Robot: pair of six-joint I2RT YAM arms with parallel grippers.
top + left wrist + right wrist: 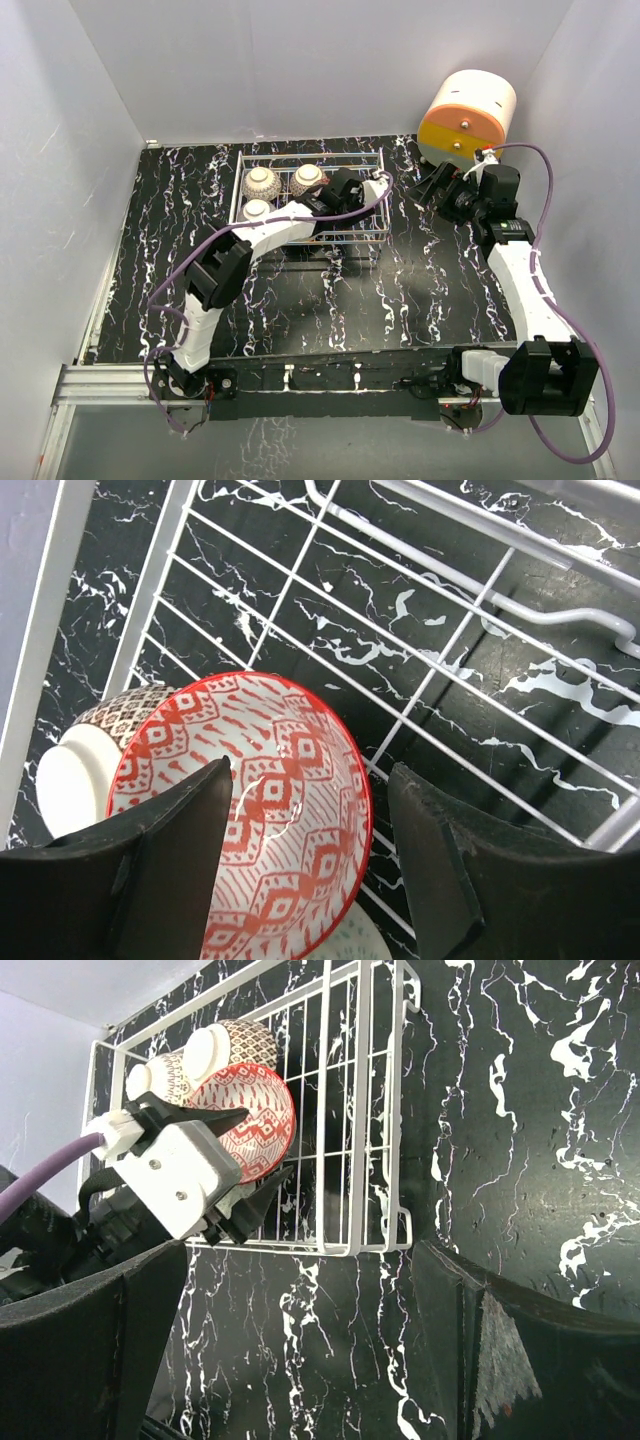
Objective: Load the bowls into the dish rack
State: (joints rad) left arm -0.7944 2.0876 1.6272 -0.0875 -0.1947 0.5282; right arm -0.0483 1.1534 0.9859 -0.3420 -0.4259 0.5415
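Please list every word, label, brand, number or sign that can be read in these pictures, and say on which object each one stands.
None: no view shows any readable text.
The red bowl carries only a diamond pattern, no letters or numbers.
The dish rack is bare white wire, with no tag in view.
The orange-and-cream drawer unit shows no label or brand on the side that faces the camera.

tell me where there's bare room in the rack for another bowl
Bare grid runs from the red bowl to the dish rack end facing the right gripper. The other end is crowded: four other bowls bunched together, the red bowl tilted against them, the left gripper straddling it.
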